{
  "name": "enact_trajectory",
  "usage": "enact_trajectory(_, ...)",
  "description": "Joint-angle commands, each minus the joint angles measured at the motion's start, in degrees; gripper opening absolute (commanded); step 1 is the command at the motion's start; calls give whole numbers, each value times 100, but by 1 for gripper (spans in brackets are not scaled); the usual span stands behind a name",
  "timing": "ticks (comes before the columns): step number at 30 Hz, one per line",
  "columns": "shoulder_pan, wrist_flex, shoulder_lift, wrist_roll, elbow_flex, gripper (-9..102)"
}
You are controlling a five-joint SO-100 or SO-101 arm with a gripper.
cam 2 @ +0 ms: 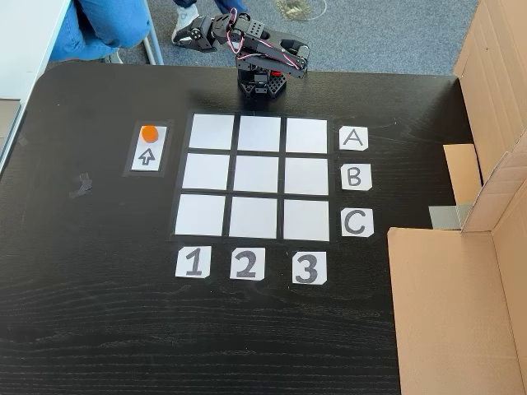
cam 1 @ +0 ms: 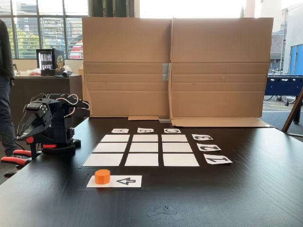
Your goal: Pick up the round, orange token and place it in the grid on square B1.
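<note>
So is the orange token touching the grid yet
Apart. In a fixed view from above, the token sits on the arrow card, with a strip of bare dark table between that card and the grid.

Arm [cam 1: 49, 120] folded, gripper [cam 2: 191, 34] shut

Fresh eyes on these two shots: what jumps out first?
The bright orange token stands out, sitting on the white arrow card just outside the grid, on the number-1 side. The nine white squares are all bare against the dark table. The black arm sits folded at the table edge beside row A.
</note>
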Motion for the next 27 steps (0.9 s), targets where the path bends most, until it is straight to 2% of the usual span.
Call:
enact_trajectory(1, 176, 18, 44, 88, -35, -1)
enact_trajectory(27, 272, 18, 44, 132, -35, -1)
